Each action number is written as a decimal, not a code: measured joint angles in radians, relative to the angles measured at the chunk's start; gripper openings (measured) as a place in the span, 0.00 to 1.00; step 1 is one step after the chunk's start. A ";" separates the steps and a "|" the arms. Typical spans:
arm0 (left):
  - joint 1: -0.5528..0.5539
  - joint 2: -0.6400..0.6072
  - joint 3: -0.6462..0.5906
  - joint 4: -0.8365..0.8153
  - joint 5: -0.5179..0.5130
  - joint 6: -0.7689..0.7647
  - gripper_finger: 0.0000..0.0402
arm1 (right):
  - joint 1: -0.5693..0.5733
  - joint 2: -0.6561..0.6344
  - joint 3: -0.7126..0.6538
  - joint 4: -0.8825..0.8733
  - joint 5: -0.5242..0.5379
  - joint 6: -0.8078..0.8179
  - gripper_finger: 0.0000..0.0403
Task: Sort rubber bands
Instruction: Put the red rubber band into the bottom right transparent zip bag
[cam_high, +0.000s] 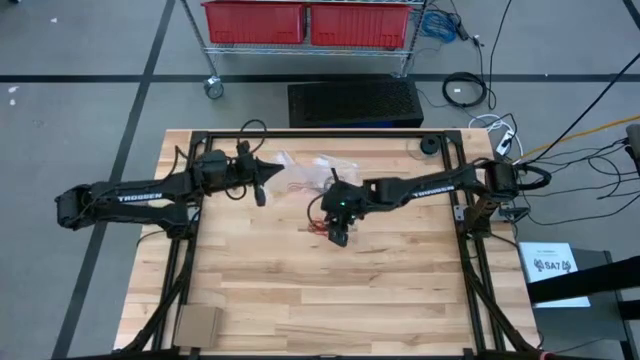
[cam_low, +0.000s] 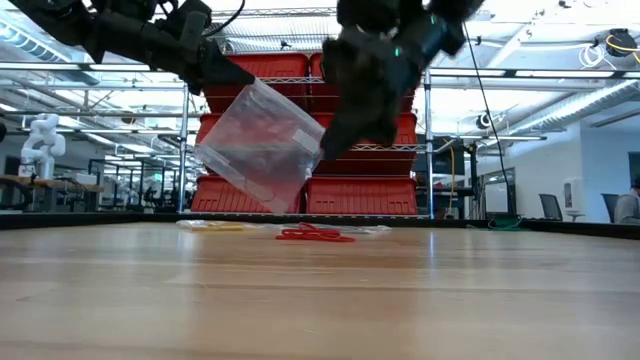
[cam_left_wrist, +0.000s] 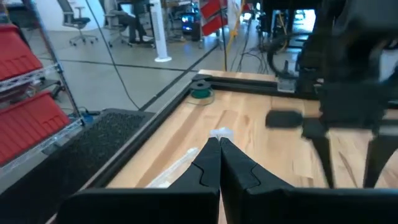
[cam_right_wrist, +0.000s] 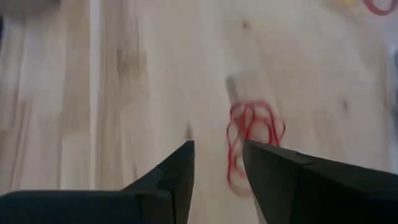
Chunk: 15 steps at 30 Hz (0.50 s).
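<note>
**Operator:** Red loops first: where are they?

**Spotter:** Most of your red rubber bands (cam_right_wrist: 252, 134) lie in one tangled cluster on the wooden table (cam_low: 320, 300), near its middle, directly below the right gripper (cam_right_wrist: 217, 171). They overlap too much for you to count them. That gripper's fingers stand parted with nothing between them, and it hangs clear of the wood.

**Operator:** And the containers?

**Spotter:** You have one clear plastic bag (cam_low: 262, 143) lifted off the table and tilted, pinched at a corner by the left gripper (cam_left_wrist: 219, 144), whose fingers are pressed fully together on it. I can't make out anything inside it. More clear plastic (cam_low: 215, 226) lies flat on the table toward the far edge; something yellowish shows in it, but whether those are bands I cannot tell you.

**Operator:** Anything else holding things?

**Spotter:** Several red bins (cam_high: 255, 22) sit in rows on a wire rack beyond the table; their contents are hidden from you. One green-centred roll (cam_left_wrist: 200, 92) rests at the table's far corner.
</note>
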 joint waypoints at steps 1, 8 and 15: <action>0.003 -0.009 0.000 -0.007 0.000 0.000 0.00 | -0.004 0.000 -0.038 0.063 0.015 0.022 0.34; 0.005 -0.026 0.000 -0.037 0.000 0.000 0.00 | -0.040 0.011 -0.199 0.293 0.104 0.078 0.39; 0.005 -0.026 0.000 -0.040 0.000 0.000 0.00 | -0.053 0.092 -0.209 0.404 0.091 0.087 0.38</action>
